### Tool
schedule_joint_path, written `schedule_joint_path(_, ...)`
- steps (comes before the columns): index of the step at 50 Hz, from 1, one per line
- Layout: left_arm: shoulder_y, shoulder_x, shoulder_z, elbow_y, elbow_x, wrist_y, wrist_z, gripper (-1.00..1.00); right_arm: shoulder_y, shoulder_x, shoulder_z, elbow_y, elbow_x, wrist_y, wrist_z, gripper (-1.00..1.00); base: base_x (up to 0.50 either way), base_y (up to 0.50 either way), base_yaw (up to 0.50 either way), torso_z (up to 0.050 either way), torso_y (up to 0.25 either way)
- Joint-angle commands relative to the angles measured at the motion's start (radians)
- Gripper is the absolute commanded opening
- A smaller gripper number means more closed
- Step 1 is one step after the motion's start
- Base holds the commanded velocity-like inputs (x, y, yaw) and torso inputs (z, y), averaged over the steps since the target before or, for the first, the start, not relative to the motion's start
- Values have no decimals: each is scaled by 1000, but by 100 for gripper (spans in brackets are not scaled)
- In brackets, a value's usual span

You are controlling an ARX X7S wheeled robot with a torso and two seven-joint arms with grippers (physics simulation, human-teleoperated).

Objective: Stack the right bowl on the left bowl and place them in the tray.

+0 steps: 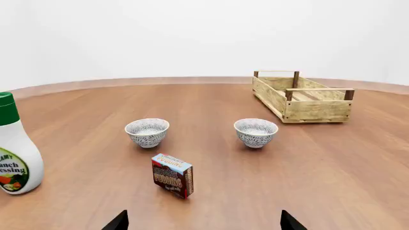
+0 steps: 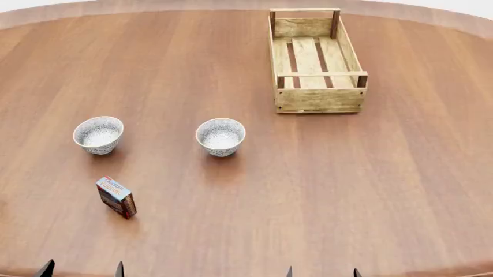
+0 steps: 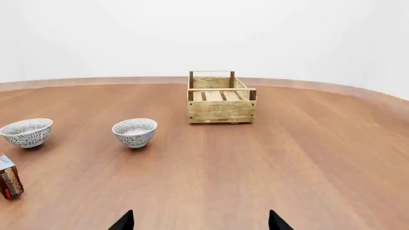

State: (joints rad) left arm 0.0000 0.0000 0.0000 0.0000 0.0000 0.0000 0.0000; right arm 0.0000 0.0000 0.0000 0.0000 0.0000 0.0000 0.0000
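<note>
Two white bowls with a dark pattern stand upright on the round wooden table. The left bowl (image 2: 99, 134) and the right bowl (image 2: 221, 136) are apart, both empty. The tray (image 2: 316, 57), a light-wood slatted crate, stands empty at the back right. My left gripper (image 2: 82, 270) is open and empty at the near table edge, well short of the left bowl (image 1: 147, 132). My right gripper (image 2: 322, 272) is open and empty at the near edge, to the right of the right bowl (image 3: 135, 132). The tray also shows in both wrist views (image 1: 303, 96) (image 3: 221, 97).
A small red-and-blue box (image 2: 116, 197) stands in front of the left bowl, between it and my left gripper. A white ranch dressing bottle (image 1: 14, 148) with a green cap stands far left, seen only in the left wrist view.
</note>
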Motion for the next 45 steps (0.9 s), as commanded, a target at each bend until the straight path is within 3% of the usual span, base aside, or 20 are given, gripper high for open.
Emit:
schedule_joint_path(1,3,-16,19,8,-17,-1,-16,100,-1,15,-20,-7,7,6,28,100,0,0,0,0,0)
schedule_joint_path(27,17,-71,83,49,-77,-2,-78,100,-10,70,-90,-36,31,21,115,100,0,0,0,0,0)
schedule_joint_path(45,12,-89,105,37,-95,8,-101,100,-10,87,-110,-30,64,10,137,100,0,500,0,0,0)
